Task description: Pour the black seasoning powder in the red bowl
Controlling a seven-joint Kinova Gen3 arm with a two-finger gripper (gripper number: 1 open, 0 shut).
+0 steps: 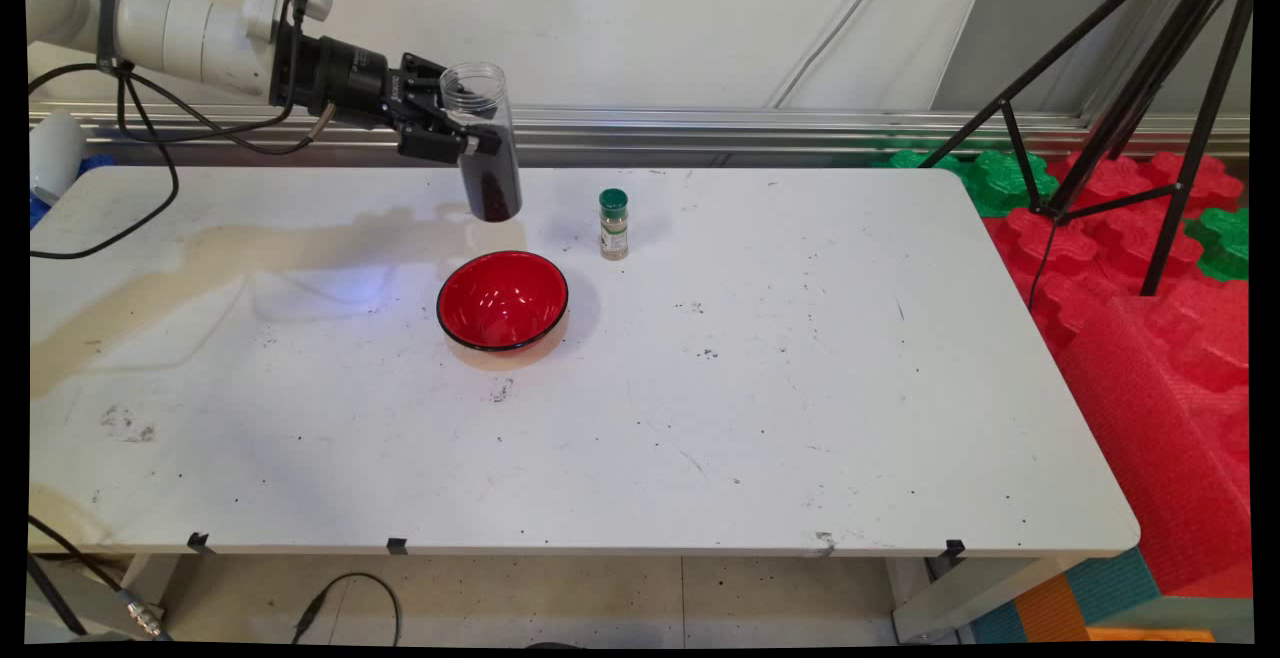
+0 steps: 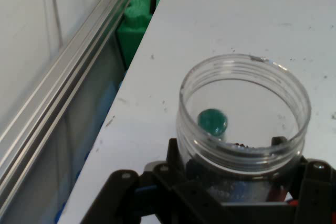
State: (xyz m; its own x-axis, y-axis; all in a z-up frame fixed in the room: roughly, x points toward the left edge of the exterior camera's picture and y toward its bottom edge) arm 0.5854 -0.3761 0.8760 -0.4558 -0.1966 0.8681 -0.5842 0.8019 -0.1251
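My gripper is shut on a clear plastic jar with an open mouth and dark grains in its lower half. It holds the jar nearly upright in the air, above the table's far side. In the hand view the jar fills the centre, its open rim toward the camera, with the black fingers clamped round it. A red bowl stands on the table just below and in front of the jar; its inside looks bare. A small spice bottle with a green cap stands to the bowl's upper right, and its green cap shows through the jar.
The white table carries dark specks and a brownish stain on its left. A black tripod and red and green foam blocks lie beyond the right edge. A metal rail runs along the wall. Black cables hang at the left.
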